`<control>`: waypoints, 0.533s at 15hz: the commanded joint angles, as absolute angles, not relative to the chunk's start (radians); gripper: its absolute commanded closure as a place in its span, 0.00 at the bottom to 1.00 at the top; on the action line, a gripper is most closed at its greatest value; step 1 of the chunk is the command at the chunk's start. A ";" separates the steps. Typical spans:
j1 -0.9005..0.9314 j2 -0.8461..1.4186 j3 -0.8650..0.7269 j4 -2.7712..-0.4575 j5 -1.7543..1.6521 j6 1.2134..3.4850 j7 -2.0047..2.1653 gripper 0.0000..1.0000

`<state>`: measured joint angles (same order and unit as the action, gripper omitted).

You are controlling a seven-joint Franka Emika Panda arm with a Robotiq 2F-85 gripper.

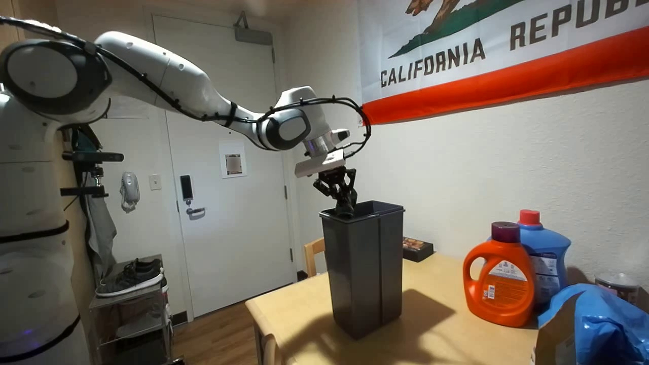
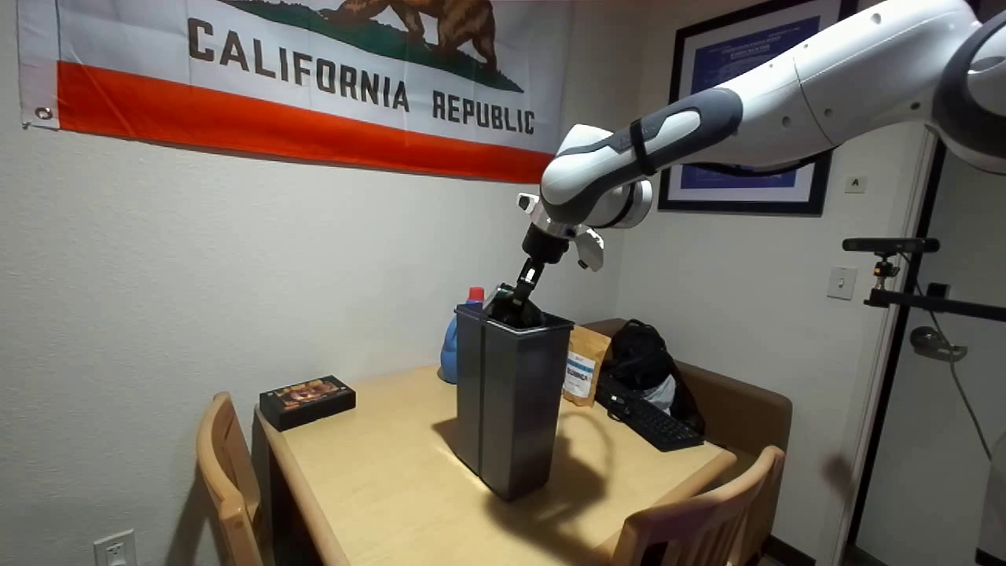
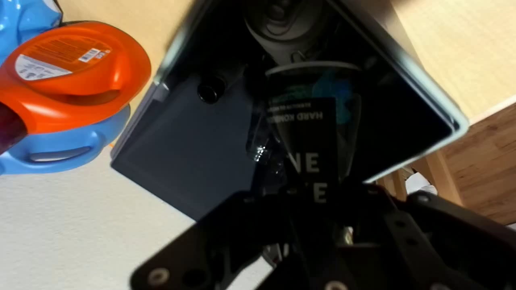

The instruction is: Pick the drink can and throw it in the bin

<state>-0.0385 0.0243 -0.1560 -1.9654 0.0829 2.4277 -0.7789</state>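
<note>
The tall dark grey bin [image 1: 362, 274] stands upright on the wooden table, also in the other exterior picture [image 2: 511, 409]. My gripper [image 1: 346, 196] points down into its open top in both exterior views. In the wrist view my gripper [image 3: 318, 189] is closed around a dark drink can [image 3: 310, 110] with white lettering. The can looks pinched at the fingers and is inside the bin's mouth. Darkness hides the exact fingertip contact. Deeper in the bin lies a can showing a pull-tab top [image 3: 286, 24], beside a dark round bottle mouth [image 3: 211, 89].
An orange detergent bottle [image 1: 499, 289], a blue bottle [image 1: 552, 258] and a blue bag [image 1: 608, 324] stand on the table. A black box [image 2: 306, 401], a keyboard [image 2: 652, 420] and a paper pouch [image 2: 583, 365] are also there. The bin's rim [image 3: 427, 88] surrounds the fingers.
</note>
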 commanded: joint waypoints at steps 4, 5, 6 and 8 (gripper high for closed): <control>-0.111 0.129 -0.129 -1.832 0.153 2.318 -0.830 0.94; -0.119 0.136 -0.126 -1.822 0.156 2.313 -0.829 0.94; -0.128 0.141 -0.125 -1.817 0.158 2.310 -0.826 0.94; -0.140 0.148 -0.123 -1.805 0.161 2.300 -0.819 0.94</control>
